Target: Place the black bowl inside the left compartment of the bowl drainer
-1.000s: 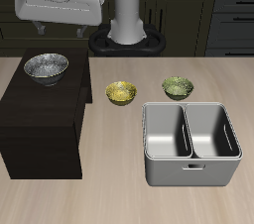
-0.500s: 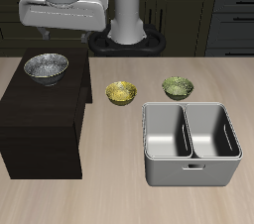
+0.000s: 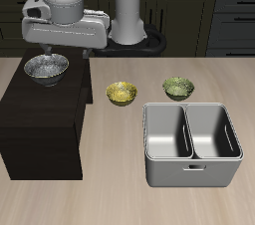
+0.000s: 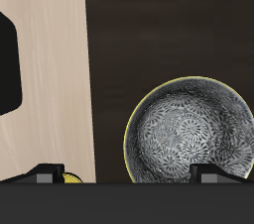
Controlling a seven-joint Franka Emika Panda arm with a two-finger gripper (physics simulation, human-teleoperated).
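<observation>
The black bowl (image 3: 46, 68), dark outside with a shiny speckled inside, sits on top of a low dark cabinet (image 3: 40, 119). My gripper (image 3: 66, 52) hangs open just above and slightly beside it, holding nothing. In the wrist view the bowl (image 4: 189, 134) lies below, nearer one fingertip than the other, and the gripper (image 4: 129, 173) has its jaws spread wide. The bowl drainer (image 3: 194, 175) is a light-grey bin with two deep wells. It stands on the table near the front edge, well away from the bowl, and both wells hold nothing.
A small yellow bowl (image 3: 121, 94) and a small green bowl (image 3: 177, 87) stand on the wooden table between the cabinet and the drainer's back rim. The robot's base (image 3: 127, 32) rises at the back.
The gripper has come down and shifted slightly sideways, ending close above the black bowl. The bowls and the drainer have not moved.
</observation>
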